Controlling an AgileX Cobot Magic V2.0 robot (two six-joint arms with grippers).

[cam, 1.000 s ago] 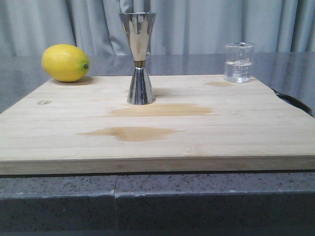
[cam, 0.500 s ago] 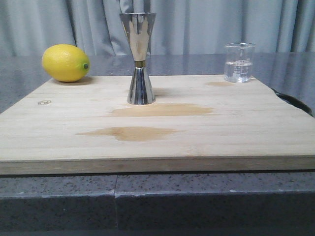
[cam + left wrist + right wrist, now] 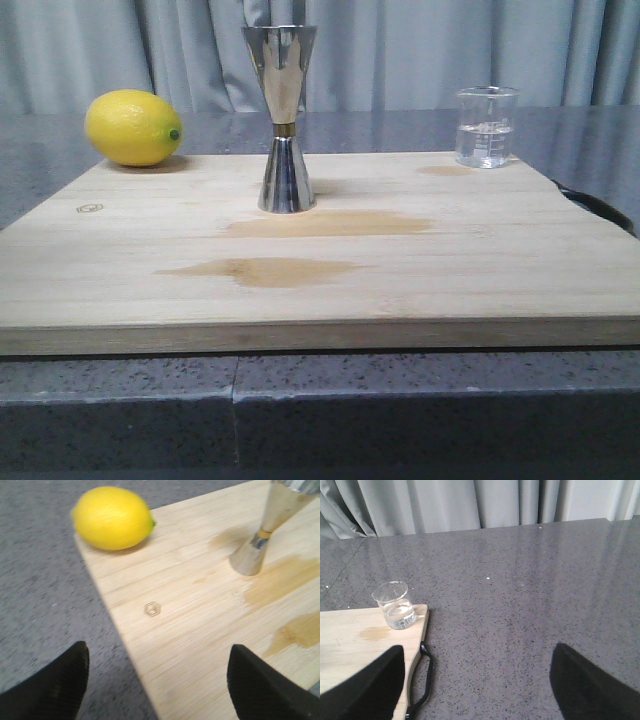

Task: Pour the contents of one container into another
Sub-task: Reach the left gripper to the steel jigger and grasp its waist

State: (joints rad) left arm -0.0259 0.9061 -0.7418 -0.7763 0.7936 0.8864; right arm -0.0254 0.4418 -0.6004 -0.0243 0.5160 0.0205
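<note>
From the front camera I see the glass beaker (image 3: pixel 486 127) standing upright at the far right corner of the wooden cutting board (image 3: pixel 400 290), its long axis vertical and its mouth facing straight up, with clear liquid filling roughly the lower part. I cannot tell which way its pouring lip points. The steel jigger (image 3: pixel 281 118) stands upright too, near the middle of the board toward the back, wide cone up, narrow brass-banded waist in the middle, well apart from the beaker. A lemon (image 3: pixel 133 128) lies on its side at the far left corner of the board, its long axis running left to right and its green tip pointing toward the jigger. Two darker damp-looking stains mark the wood in front of the jigger. The board rests on a grey speckled tabletop (image 3: pixel 120 390), with a black handle loop at its right edge. My left gripper (image 3: pixel 155 680) hangs spread wide with nothing between its fingers, over the board's left edge, with lemon and jigger ahead of it. My right gripper (image 3: pixel 477 685) is likewise spread and holding nothing, above bare tabletop just beside the board's handle, the beaker ahead of it.
</note>
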